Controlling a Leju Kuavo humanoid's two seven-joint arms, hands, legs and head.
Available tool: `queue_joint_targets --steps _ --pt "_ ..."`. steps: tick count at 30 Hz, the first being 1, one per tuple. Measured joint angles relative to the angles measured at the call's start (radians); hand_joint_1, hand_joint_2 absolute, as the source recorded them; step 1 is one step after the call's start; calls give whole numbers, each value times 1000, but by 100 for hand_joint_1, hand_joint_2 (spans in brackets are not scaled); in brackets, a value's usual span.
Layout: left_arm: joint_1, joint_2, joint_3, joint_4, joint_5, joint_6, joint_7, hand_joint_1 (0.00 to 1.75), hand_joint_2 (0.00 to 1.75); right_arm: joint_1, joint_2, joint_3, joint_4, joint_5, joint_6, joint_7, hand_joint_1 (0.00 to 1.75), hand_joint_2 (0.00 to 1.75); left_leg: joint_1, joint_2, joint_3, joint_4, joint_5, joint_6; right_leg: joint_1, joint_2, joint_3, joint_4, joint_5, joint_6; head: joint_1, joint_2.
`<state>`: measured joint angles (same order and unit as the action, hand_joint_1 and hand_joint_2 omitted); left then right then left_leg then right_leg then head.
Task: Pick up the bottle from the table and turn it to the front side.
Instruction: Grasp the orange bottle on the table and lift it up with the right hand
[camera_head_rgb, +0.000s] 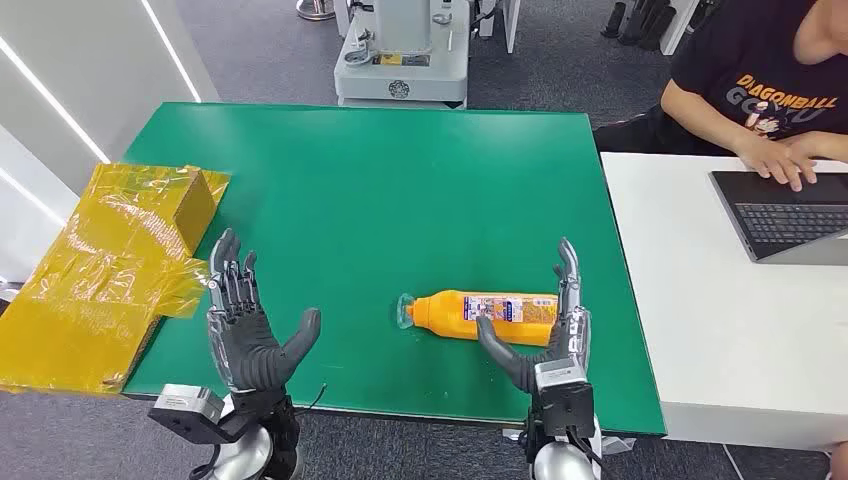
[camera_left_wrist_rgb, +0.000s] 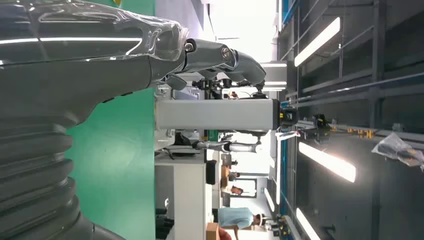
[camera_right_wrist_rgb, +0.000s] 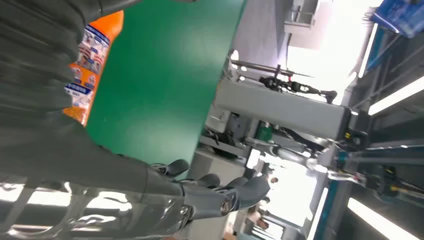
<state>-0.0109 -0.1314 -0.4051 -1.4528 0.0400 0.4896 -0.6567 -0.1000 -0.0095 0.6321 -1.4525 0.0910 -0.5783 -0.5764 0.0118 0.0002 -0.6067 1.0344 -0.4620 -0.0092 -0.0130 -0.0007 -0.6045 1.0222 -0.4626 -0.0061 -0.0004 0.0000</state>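
We are reaching with our right hand (camera_head_rgb: 553, 330), fingers spread wide and holding nothing, thumb well above the near side of the orange plastic bottle with the printed label (camera_head_rgb: 487, 312), which is lying on its side at about five o'clock on the green table mat (camera_head_rgb: 400, 200); our left hand (camera_head_rgb: 245, 325) is hovering open and empty at seven o'clock. We are judging this the approach before the grasp, and next the fingers are needing to close around the bottle's body. The right wrist view is showing the label (camera_right_wrist_rgb: 82, 75) well below the palm, which the head view is not.

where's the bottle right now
In the head view the orange bottle lies on its side on the green table, near its front edge, well below the open right hand.
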Motion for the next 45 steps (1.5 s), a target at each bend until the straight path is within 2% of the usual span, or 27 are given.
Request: queue_joint_targets --steps 3,6,11,14,16,18,21,24,30,32,38,45 --pt "-7 3 0 3 16 4 -1 0 175 -18 -2 0 -3 -36 84 10 0 175 0 0 0 0 0 0 0 0 0 0 0 0 0 0" --pt "-17 5 -1 6 27 2 -2 0 175 -57 -10 1 -6 28 144 49 0 175 0 0 0 0 0 0 0 0 0 0 0 0 0 0" --pt "-34 3 -1 8 12 -44 0 0 175 -151 -52 -1 8 275 249 212 0 175 0 0 0 1 0 0 0 0 0 0 1 0 0 0" --pt "-49 3 -1 11 7 -82 1 0 175 -256 -104 1 58 435 401 306 0 175 0 0 0 1 1 1 0 0 0 0 1 0 0 0" --pt "-61 3 -1 16 7 -103 1 0 175 -338 -147 5 112 534 507 332 0 175 0 0 0 2 1 1 0 -1 1 0 2 1 0 0" --pt "-66 3 -1 19 6 -116 1 0 175 -408 -183 7 167 576 578 338 0 175 0 -1 0 2 1 1 0 -1 1 0 2 1 0 0" --pt "-70 4 -1 22 6 -126 1 0 175 -493 -223 11 240 596 647 338 0 175 0 -1 0 3 1 1 0 -1 1 0 3 2 0 0" --pt "-74 4 -1 24 6 -129 1 0 175 -545 -248 18 289 603 669 338 0 175 0 -1 0 3 1 1 0 -1 1 0 2 2 0 0" --pt "-79 4 -1 28 5 -131 1 0 175 -583 -269 30 338 607 675 339 0 175 0 -1 0 2 1 1 0 -1 1 0 2 2 0 0" --pt "-81 4 -1 28 5 -134 1 0 175 -594 -278 39 348 612 703 337 0 175 0 -1 0 2 1 1 0 -1 1 0 2 2 0 0" --pt "-91 6 -1 32 12 -156 3 0 175 -681 -323 129 395 567 882 268 0 175 0 -1 0 2 1 1 0 -1 1 0 2 2 0 0" --pt "-110 12 -1 38 30 -166 5 0 175 -751 -339 268 467 476 971 250 0 175 0 -1 0 3 1 1 0 -1 1 0 2 2 0 0"
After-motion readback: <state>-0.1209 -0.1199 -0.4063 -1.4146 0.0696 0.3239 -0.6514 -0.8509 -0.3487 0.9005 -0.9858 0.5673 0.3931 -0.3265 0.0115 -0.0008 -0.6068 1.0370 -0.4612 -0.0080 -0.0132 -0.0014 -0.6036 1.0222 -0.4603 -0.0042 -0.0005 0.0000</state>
